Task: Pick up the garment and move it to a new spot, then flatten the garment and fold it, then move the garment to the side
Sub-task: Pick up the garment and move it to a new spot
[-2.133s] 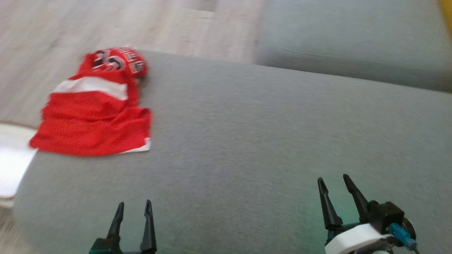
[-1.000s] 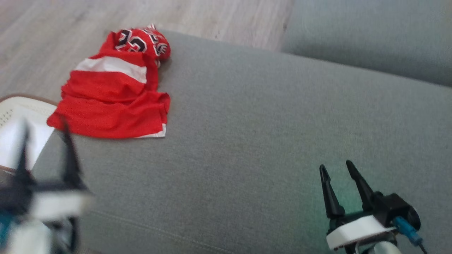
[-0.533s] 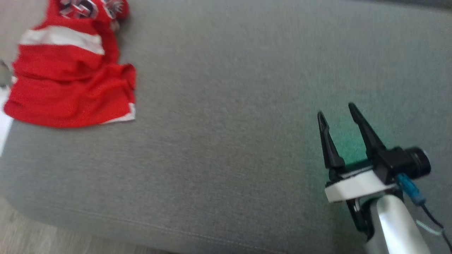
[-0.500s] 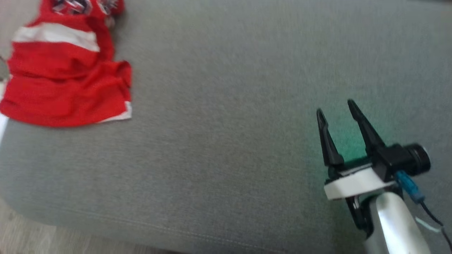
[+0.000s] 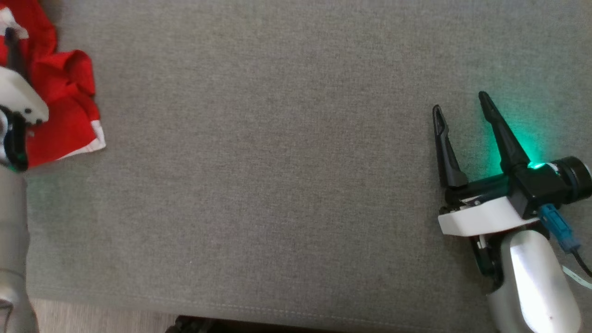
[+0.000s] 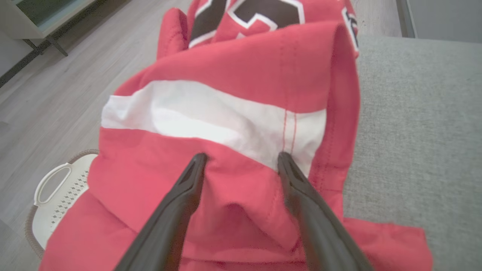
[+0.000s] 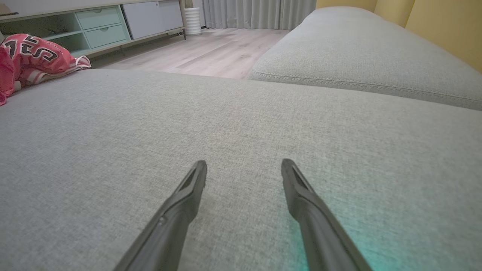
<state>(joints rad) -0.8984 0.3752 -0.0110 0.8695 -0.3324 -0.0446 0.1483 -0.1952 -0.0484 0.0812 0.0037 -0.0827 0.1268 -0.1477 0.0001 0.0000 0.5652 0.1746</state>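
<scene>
Head straight down over cushion (image 5: 277,162); wrists low; left apparently nearest garment (image 6: 244,56), shared by all.

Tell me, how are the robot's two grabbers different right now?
The left gripper is over the red garment; the right gripper is over bare grey cushion. The left gripper is at the cushion's left edge, the right gripper far to the right. Both are open, gripping nothing.

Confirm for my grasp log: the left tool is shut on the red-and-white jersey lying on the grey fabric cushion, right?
No. The left wrist view shows the left tool open, fingers spread over the red-and-white jersey on the grey fabric cushion.
</scene>
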